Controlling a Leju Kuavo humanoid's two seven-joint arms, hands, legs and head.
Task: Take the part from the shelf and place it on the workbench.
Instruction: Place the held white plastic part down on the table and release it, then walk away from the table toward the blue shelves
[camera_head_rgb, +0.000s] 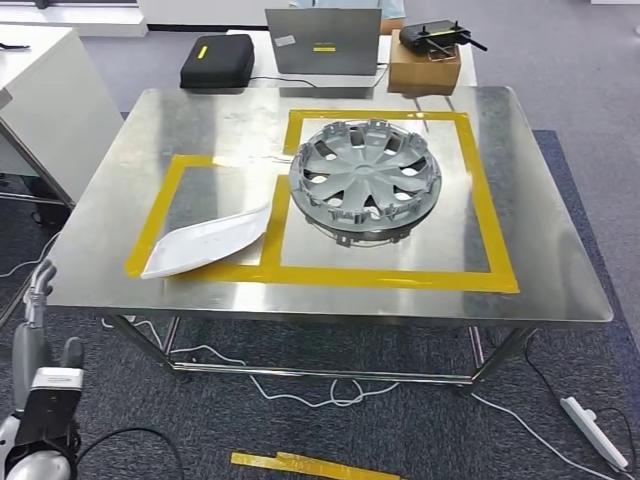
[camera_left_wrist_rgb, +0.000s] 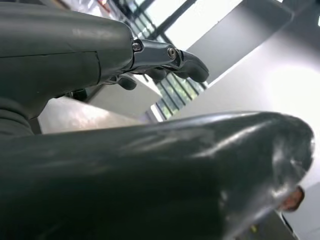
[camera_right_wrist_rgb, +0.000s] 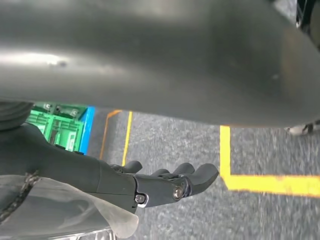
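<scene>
The grey plastic wheel cover (camera_head_rgb: 365, 178) lies flat on the steel workbench (camera_head_rgb: 528, 270), inside the larger yellow-taped rectangle (camera_head_rgb: 483, 200). A white curved panel (camera_head_rgb: 207, 242) rests beside it. The left hand (camera_head_rgb: 34, 310) hangs below the near bench edge, fingers extended, holding nothing. The right hand (camera_right_wrist_rgb: 158, 182) is over carpet (camera_right_wrist_rgb: 181, 140), fingers loosely extended, empty.

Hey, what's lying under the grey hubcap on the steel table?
The grey plastic hubcap rests on the bare steel table, inside a yellow tape rectangle. Whatever sits directly beneath its centre is covered.
</scene>
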